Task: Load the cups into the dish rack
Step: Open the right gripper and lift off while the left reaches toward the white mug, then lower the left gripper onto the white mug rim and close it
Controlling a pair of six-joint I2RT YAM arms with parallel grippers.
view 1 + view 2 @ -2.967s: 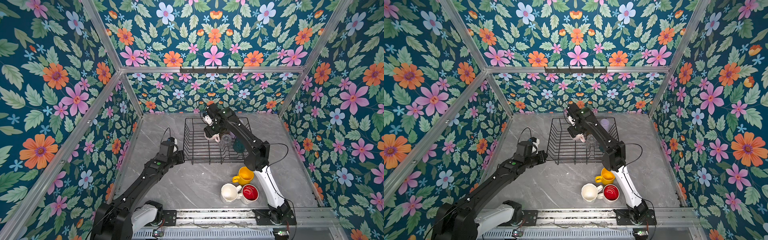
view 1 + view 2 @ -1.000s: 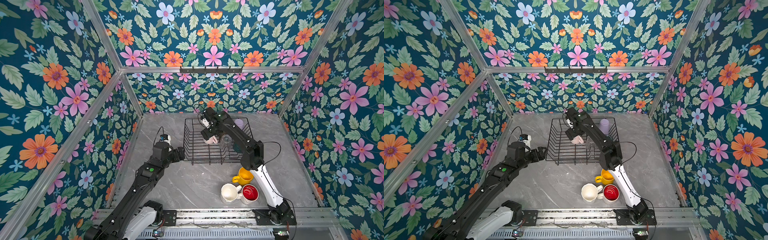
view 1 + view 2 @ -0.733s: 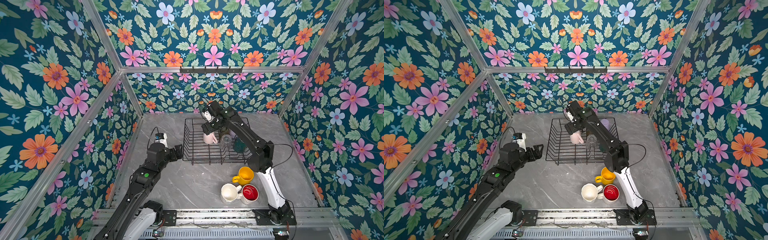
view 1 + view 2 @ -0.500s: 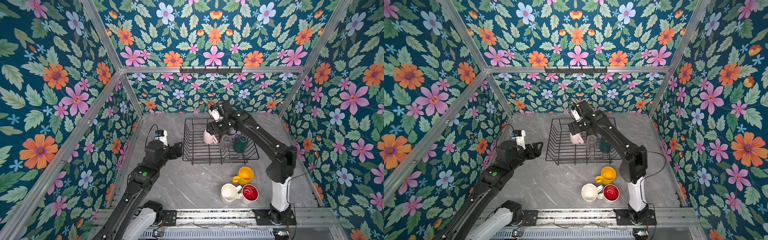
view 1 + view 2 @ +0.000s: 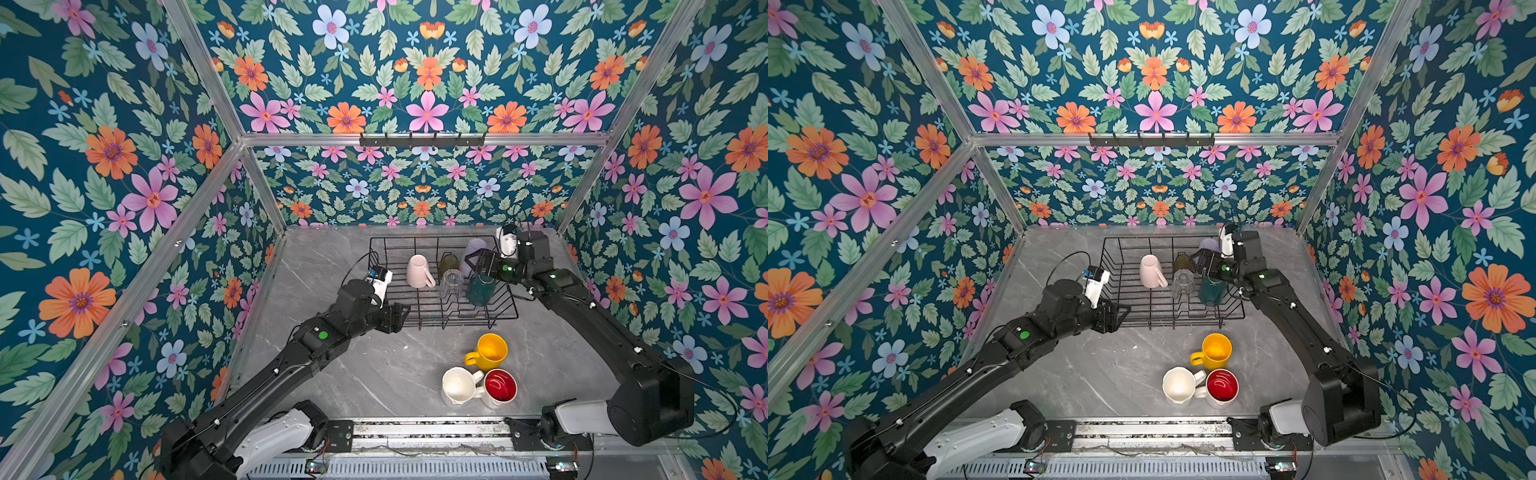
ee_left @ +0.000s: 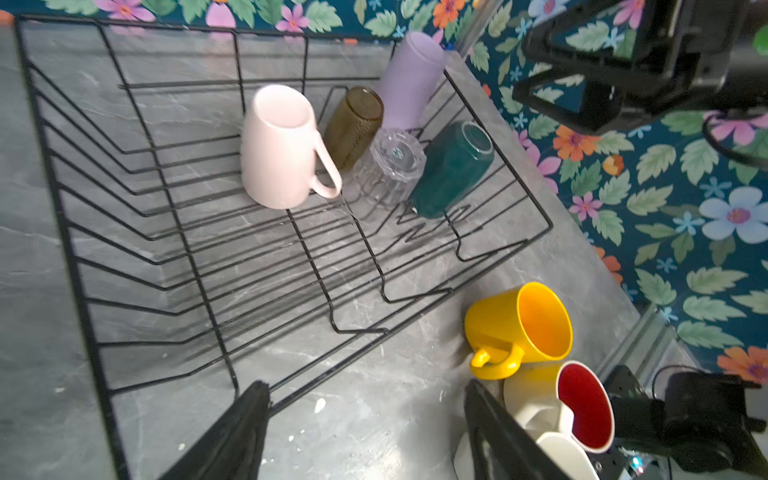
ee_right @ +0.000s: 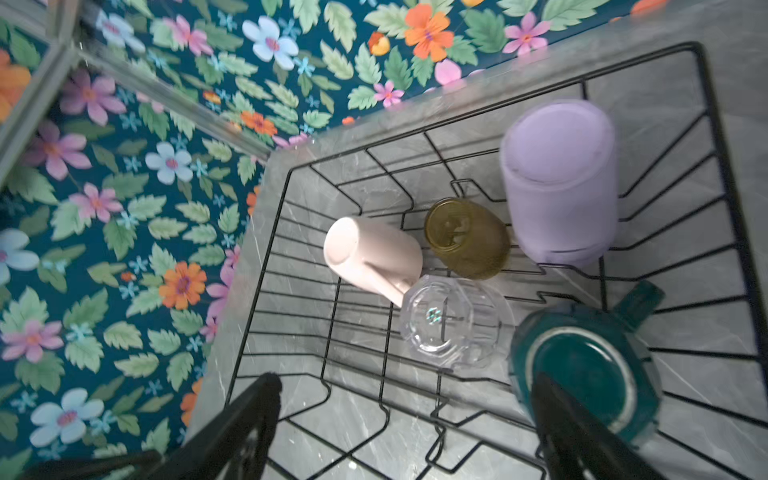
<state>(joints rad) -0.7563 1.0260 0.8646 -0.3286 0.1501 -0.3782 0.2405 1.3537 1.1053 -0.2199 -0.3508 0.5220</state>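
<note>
Grey marbled tabletop (image 5: 365, 374) filled the lower middle of both top views, closed in by floral walls. You had five cups already in the black thin-wire dish rack (image 5: 415, 238) at the centre, bottoms up and leaning on the wires. They were the pale pink mug (image 5: 417, 272), the olive-brown textured glass (image 5: 448, 264), the clear ribbed glass (image 5: 452, 282), the dark teal mug (image 5: 480, 289) and the matte lilac tumbler (image 5: 473, 249). All stood in its middle and right part, and the left part was bare wire.

Three cups waited outside, lower right of centre. They were the glossy yellow mug (image 5: 490, 353) and, just below it, the white faceted mug (image 5: 457, 384) and the white mug with red lining (image 5: 500, 386), close against each other. All three stood upright, mouths up. The yellow one's handle pointed toward the lower left.

Your left gripper (image 5: 401, 316) hung at the rack's near left corner, jaws wide with nothing between them. The yellow mug lay to its right and a little lower in the frame, with the handle turned to that side. Your right gripper (image 5: 473, 264) was above the rack's far right part, near the teal mug, jaws also wide and empty. For it the three mugs lay straight down the frame, beyond the rack's front wall.

I judge that the left arm had the freer way to the yellow mug. Its smooth round wall might slip, so the rim or the handle seemed the safer hold.
</note>
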